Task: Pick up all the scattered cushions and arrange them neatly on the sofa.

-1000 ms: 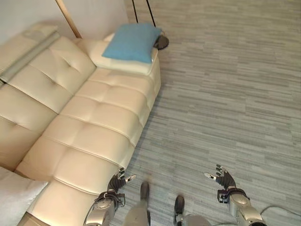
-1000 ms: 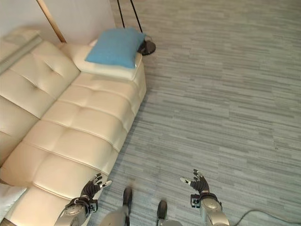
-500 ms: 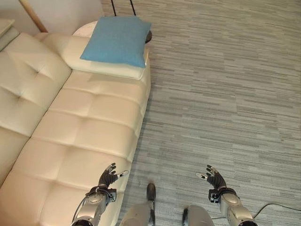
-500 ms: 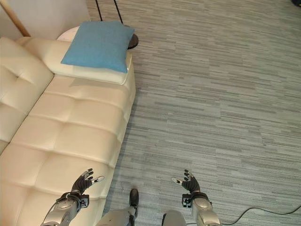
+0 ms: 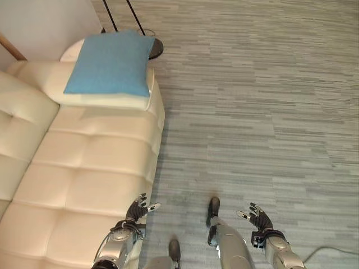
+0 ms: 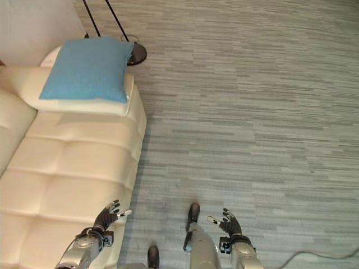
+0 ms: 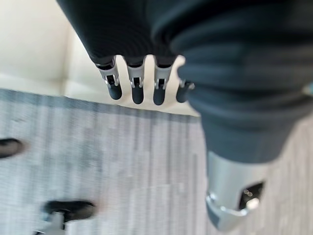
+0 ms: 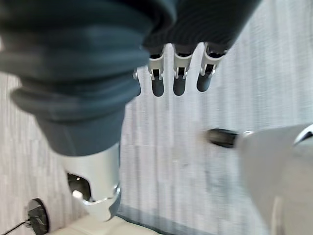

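A blue cushion (image 5: 108,63) lies flat on the cream sofa's (image 5: 84,168) far armrest end, also seen as the blue cushion (image 6: 86,68) in the right eye view. My left hand (image 5: 136,211) hovers open over the sofa's front edge near the bottom of the view, holding nothing. My right hand (image 5: 257,217) is open above the grey floor, also empty. In the left wrist view the fingers (image 7: 137,88) hang straight over the sofa edge and floor; in the right wrist view the fingers (image 8: 178,78) are straight over the floor.
A floor lamp's round black base (image 5: 152,47) with thin black poles stands just beyond the sofa's far end. A white wall (image 5: 39,19) rises behind the sofa. Grey striped flooring (image 5: 263,112) spreads to the right.
The camera has swung right: the sofa and blue cushion have slid left in the picture. Both hands stay open and low, holding nothing.
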Robot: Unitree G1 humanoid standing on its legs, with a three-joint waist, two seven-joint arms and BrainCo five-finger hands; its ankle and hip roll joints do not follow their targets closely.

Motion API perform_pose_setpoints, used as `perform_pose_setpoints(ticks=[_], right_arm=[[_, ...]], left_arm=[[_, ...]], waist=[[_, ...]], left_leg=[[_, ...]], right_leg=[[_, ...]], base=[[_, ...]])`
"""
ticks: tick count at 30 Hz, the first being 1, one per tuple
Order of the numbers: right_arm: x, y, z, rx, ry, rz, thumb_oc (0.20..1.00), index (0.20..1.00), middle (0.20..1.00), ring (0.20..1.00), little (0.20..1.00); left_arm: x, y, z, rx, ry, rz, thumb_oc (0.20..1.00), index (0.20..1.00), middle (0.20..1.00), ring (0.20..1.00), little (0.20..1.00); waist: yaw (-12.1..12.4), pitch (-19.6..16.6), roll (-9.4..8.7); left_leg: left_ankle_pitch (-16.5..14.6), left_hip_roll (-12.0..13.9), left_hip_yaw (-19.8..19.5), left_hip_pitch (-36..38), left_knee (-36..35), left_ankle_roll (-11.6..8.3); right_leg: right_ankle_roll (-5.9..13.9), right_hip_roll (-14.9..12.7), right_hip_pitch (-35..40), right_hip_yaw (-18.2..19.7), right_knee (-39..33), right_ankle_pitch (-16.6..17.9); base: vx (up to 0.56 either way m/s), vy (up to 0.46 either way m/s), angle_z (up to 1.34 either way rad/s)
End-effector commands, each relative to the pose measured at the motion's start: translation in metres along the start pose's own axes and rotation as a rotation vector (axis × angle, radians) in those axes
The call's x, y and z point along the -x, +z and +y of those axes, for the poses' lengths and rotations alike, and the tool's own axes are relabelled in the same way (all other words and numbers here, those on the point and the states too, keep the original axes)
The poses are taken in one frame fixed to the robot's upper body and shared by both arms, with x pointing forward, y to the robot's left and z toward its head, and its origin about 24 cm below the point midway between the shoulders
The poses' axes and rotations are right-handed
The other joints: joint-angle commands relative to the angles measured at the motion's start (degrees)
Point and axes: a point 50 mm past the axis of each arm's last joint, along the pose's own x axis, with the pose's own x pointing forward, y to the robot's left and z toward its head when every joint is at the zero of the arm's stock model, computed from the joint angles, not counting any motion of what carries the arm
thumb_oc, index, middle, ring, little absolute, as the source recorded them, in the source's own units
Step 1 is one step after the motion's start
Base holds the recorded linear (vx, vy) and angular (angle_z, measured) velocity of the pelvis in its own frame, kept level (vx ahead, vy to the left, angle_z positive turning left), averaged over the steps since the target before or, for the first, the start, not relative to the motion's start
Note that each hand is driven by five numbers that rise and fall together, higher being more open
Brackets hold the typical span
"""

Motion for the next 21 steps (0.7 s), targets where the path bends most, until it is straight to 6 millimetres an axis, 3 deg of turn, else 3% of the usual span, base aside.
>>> perform_pose_setpoints(ticks=[1,2,4,5,6,7,8,9,10,11,12,15,20,21], right_arm=[[-0.001,0.020,-0.004,-0.006,0.007,-0.097,1.000,1.000,1.000,1.000,1.000],[-0.002,0.022,-0.006,0.013,-0.001,-0.104,1.000,1.000,1.000,1.000,1.000],[-0.002,0.024,-0.007,0.018,-0.003,-0.105,1.000,1.000,1.000,1.000,1.000],[-0.003,0.026,-0.009,0.025,-0.010,-0.112,1.000,1.000,1.000,1.000,1.000],[-0.003,0.027,-0.010,0.034,-0.012,-0.114,1.000,1.000,1.000,1.000,1.000],[-0.003,0.028,-0.012,0.046,-0.018,-0.117,1.000,1.000,1.000,1.000,1.000],[-0.004,0.029,-0.011,0.059,-0.017,-0.119,1.000,1.000,1.000,1.000,1.000],[-0.004,0.029,-0.011,0.059,-0.017,-0.120,1.000,1.000,1.000,1.000,1.000],[-0.005,0.032,-0.013,0.079,-0.030,-0.127,1.000,1.000,1.000,1.000,1.000],[-0.005,0.032,-0.013,0.079,-0.030,-0.127,1.000,1.000,1.000,1.000,1.000],[-0.005,0.031,-0.014,0.092,-0.040,-0.120,1.000,1.000,1.000,1.000,1.000],[-0.004,0.025,-0.013,0.110,-0.033,-0.098,1.000,1.000,1.000,1.000,1.000],[-0.003,0.017,-0.002,0.103,0.010,-0.069,1.000,1.000,1.000,1.000,1.000],[-0.003,0.015,0.002,0.102,0.027,-0.059,1.000,1.000,1.000,1.000,1.000]], left_arm=[[-0.003,0.024,-0.002,-0.033,-0.026,-0.108,1.000,1.000,1.000,1.000,1.000],[-0.003,0.024,-0.002,-0.036,-0.025,-0.108,1.000,1.000,1.000,1.000,1.000],[-0.004,0.024,-0.002,-0.035,-0.021,-0.105,1.000,1.000,1.000,1.000,1.000],[-0.005,0.023,0.000,-0.037,-0.013,-0.097,1.000,1.000,1.000,1.000,1.000],[-0.004,0.021,0.001,-0.038,-0.009,-0.089,1.000,1.000,1.000,1.000,1.000],[-0.004,0.019,0.001,-0.039,-0.005,-0.081,1.000,1.000,1.000,1.000,1.000],[-0.003,0.017,0.001,-0.042,-0.003,-0.076,1.000,1.000,1.000,1.000,1.000],[-0.003,0.017,0.001,-0.042,-0.003,-0.076,1.000,1.000,1.000,1.000,1.000],[-0.003,0.017,0.002,-0.051,0.001,-0.075,1.000,1.000,1.000,1.000,1.000],[-0.003,0.017,0.002,-0.051,0.001,-0.075,1.000,1.000,1.000,1.000,1.000],[-0.004,0.018,0.005,-0.062,0.010,-0.079,1.000,1.000,1.000,1.000,1.000],[-0.002,0.013,0.010,-0.075,0.024,-0.060,1.000,1.000,1.000,1.000,1.000],[0.000,0.006,0.018,-0.067,0.044,-0.032,1.000,1.000,1.000,1.000,1.000],[0.001,0.006,0.023,-0.066,0.054,-0.030,1.000,1.000,1.000,1.000,1.000]], waist=[[-0.28,-0.32,-0.89],[0.64,0.47,-0.93],[0.97,0.52,-1.55],[2.16,0.87,-1.84],[2.55,0.80,-1.87],[3.14,0.76,-1.74],[3.99,0.69,-1.19],[3.93,0.59,-1.26],[5.48,0.82,-0.42],[5.49,0.87,-0.44],[6.58,0.80,-0.40],[6.90,-0.51,-0.24],[7.61,-2.17,-3.05],[7.84,-2.05,-4.04]], left_leg=[[0.28,-1.88,0.41,-6.17,19.92,-2.41],[2.05,-1.30,0.42,-10.44,25.66,-2.30],[1.65,-1.71,0.51,-13.26,26.52,-1.66],[-0.90,-1.26,1.12,-15.89,21.87,-0.27],[-1.51,-1.39,0.95,-16.62,18.57,0.05],[0.16,-1.55,0.58,-18.22,15.28,0.02],[3.96,-1.00,-0.13,-19.57,9.52,-0.49],[4.30,-1.11,-0.15,-19.53,9.09,-0.48],[10.50,0.22,-0.58,-21.67,-0.46,-1.76],[10.54,0.21,-0.56,-21.57,-0.54,-1.76],[12.42,0.61,-0.44,-23.68,-5.46,-2.43],[15.11,1.72,1.23,-22.57,-6.17,-2.46],[12.32,0.06,1.26,-22.56,-0.73,-0.10],[10.45,-0.55,1.70,-21.29,0.18,1.23]], right_leg=[[3.70,-0.76,5.51,1.62,-3.97,-4.99],[2.43,-0.24,7.85,2.22,-4.18,-7.04],[2.20,-0.65,8.52,2.77,-4.20,-7.77],[2.53,-0.61,10.85,4.04,-4.44,-9.36],[2.71,-0.79,11.47,4.33,-4.46,-9.96],[2.79,-0.53,12.55,4.53,-4.78,-10.52],[2.81,0.33,14.00,4.94,-5.30,-11.33],[2.82,0.24,13.89,4.90,-5.36,-11.24],[2.81,1.52,16.70,5.21,-6.19,-12.44],[2.82,1.51,16.75,5.23,-6.20,-12.44],[3.11,1.94,18.99,5.74,-7.01,-13.30],[4.19,1.94,22.42,6.51,-7.61,-14.60],[5.74,-1.06,21.95,8.49,-1.75,-15.44],[6.93,-2.38,19.03,8.80,5.84,-14.83]], base=[[0.24,-0.136,-0.06],[0.25,-0.105,-0.25],[0.29,-0.063,-0.40],[0.35,0.025,-0.16],[0.47,0.050,-0.06],[0.37,0.089,-0.11],[0.25,0.065,-0.15],[0.37,0.109,-0.16],[0.24,0.068,-0.07],[0.47,0.143,-0.41],[0.36,0.131,-0.43],[0.44,0.188,-0.25],[0.32,0.174,-0.22],[0.25,0.186,-0.14]])
